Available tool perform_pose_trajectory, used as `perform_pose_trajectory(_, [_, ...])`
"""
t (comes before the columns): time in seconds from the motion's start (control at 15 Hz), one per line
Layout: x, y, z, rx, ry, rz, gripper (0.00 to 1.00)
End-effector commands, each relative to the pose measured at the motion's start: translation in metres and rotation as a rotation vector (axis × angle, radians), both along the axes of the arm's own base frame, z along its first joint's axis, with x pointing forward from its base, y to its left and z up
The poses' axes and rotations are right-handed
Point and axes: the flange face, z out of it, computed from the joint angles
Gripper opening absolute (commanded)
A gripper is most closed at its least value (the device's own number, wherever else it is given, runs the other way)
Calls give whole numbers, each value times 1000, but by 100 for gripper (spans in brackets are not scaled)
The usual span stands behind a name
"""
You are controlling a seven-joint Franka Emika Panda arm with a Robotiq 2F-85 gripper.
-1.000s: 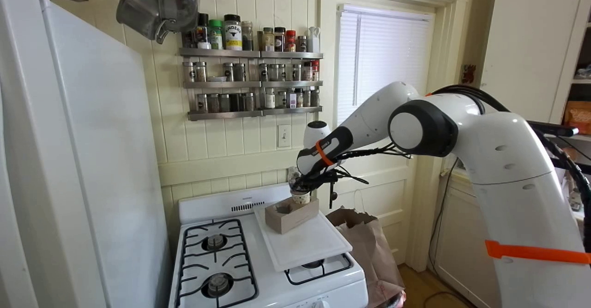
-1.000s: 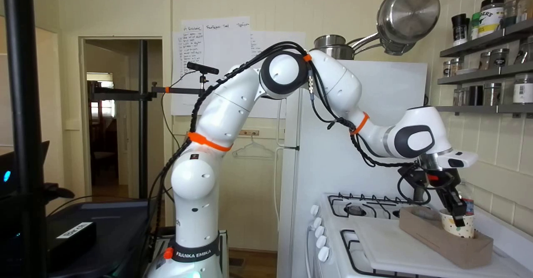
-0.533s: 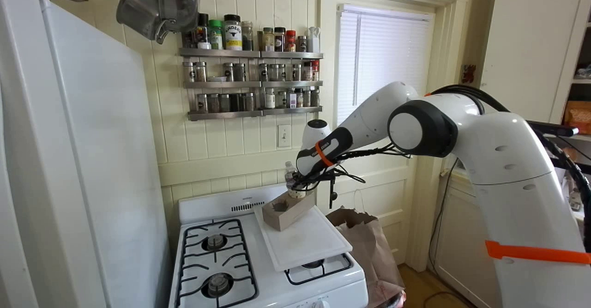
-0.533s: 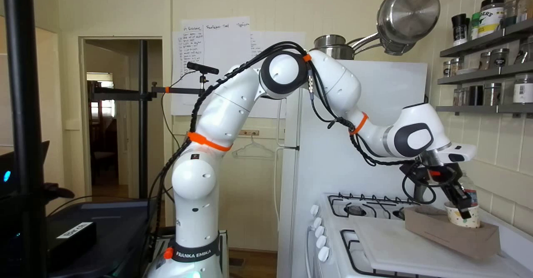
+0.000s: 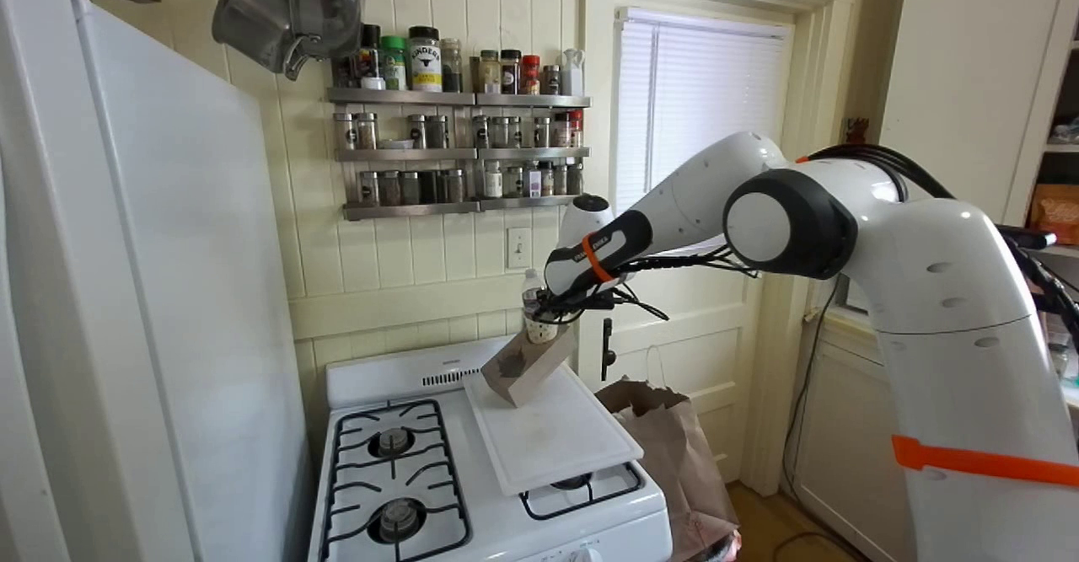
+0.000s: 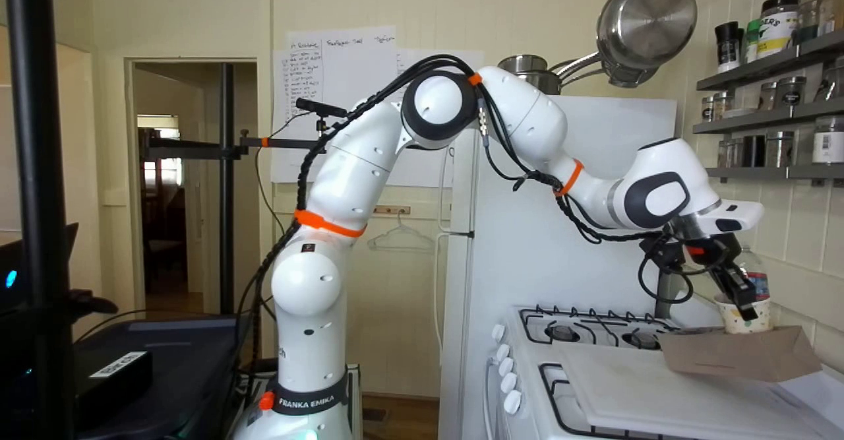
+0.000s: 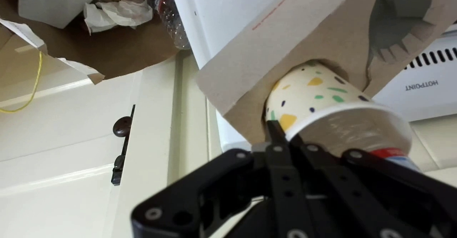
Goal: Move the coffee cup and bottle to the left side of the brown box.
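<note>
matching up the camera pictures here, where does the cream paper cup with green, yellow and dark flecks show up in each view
In an exterior view: the cream flecked paper cup is at mid-width, a little below mid-height.
In an exterior view: the cup is at the far right, below mid-height.
Wrist view: the cup is right of centre, around mid-height.
Shared landmark: the low tan cardboard box around the cup's lower part.
</note>
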Motion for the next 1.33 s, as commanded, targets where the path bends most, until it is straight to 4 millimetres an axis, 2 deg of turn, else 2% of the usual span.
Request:
perform_pose_trajectory(0.0, [-3,1,25,33,-22,-10,1])
perform_pose_trajectory(0.27, [-4,3,39,-3,-40,17,1])
perform_pose_trajectory(0.6, [-2,3,38,-76,2,34,1])
perform_pose_trajectory(0.93, [0,3,41,-58,-3,43,1])
perform_pose_trajectory(1.27, [9,13,23,41,-3,57,1])
